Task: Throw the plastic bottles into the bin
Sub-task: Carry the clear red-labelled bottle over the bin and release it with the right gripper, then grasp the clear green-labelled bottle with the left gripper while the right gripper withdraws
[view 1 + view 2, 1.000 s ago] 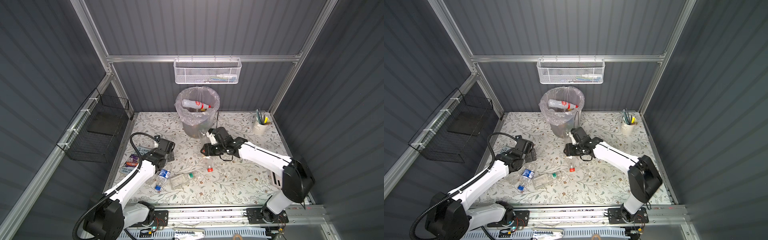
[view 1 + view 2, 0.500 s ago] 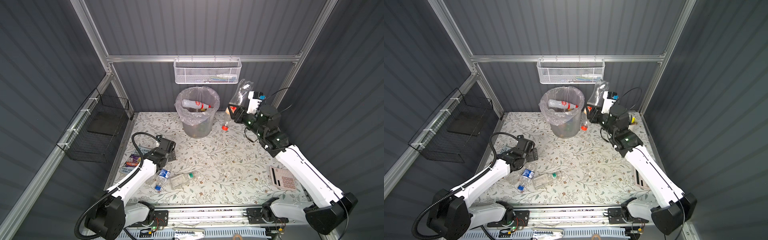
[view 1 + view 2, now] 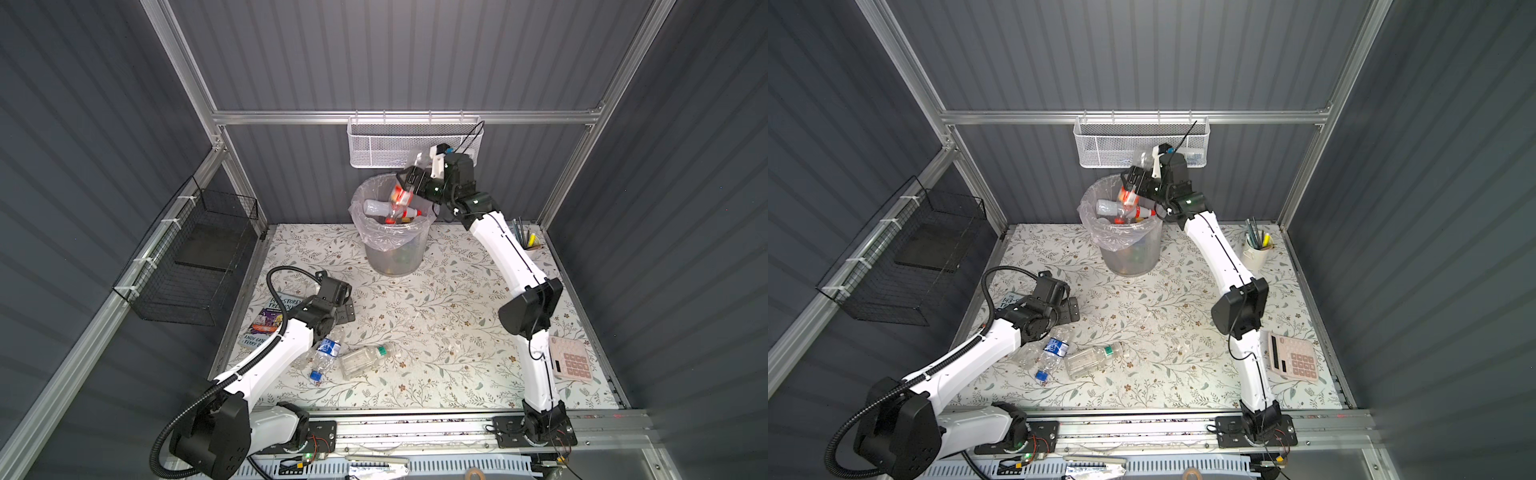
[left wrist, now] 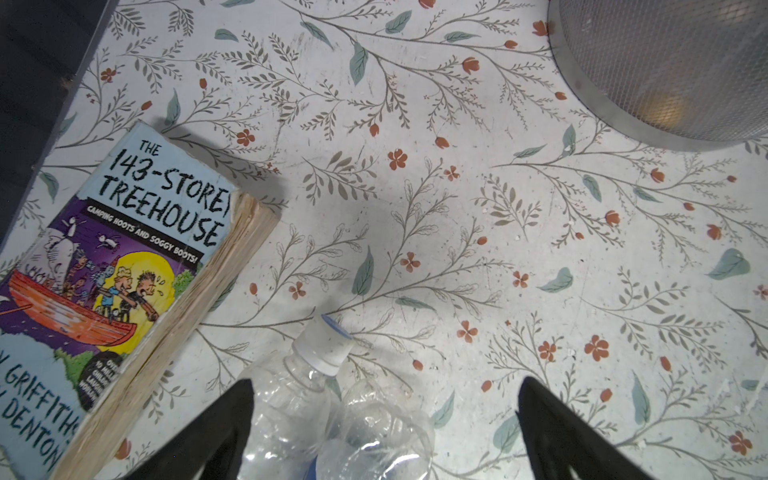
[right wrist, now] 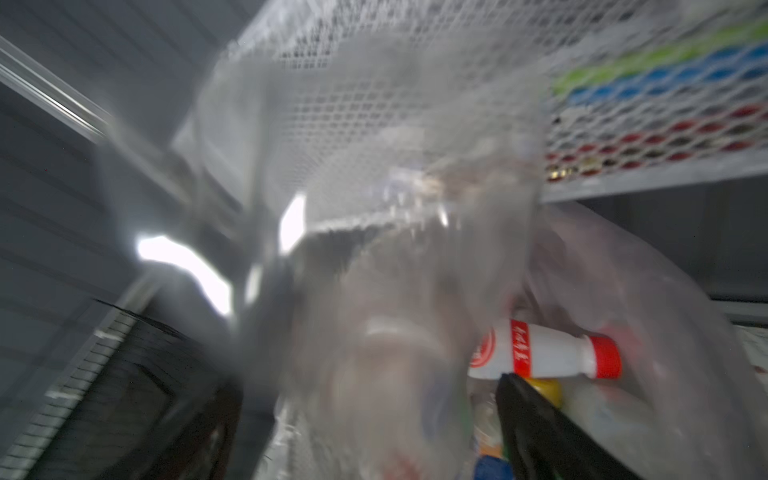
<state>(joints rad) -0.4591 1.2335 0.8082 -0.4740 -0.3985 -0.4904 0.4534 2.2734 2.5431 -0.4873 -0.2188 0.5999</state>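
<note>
Jaws spread wide on my right arm (image 3: 498, 241), stretched high over the round grey mesh bin (image 3: 395, 257), clear red-labelled plastic bottle (image 3: 398, 195) blurred between them; left arm (image 3: 282, 353) low, jaws wide, over crushed clear bottles (image 4: 291, 415).

1. Three plastic bottles (image 3: 328, 353) on the mat (image 3: 436, 299), near left: crumpled clear bottle (image 3: 1027, 357), blue-labelled bottle (image 3: 1052, 351), green-capped bottle (image 3: 1086, 363).
2. Two countable at the mouth of the bin (image 3: 395, 257): white red-capped bottle (image 3: 374, 206), orange-labelled bottle (image 3: 398, 195); deeper ones uncountable.
3. One bin, far centre.
4. One white mesh basket (image 3: 374, 145), far wall.
5. One black wire basket (image 3: 195, 266), left wall.
6. One book (image 4: 124, 249), near left.
7. One calculator (image 3: 1293, 361), near right.
8. One cup of pens (image 3: 1256, 255), far right.
</note>
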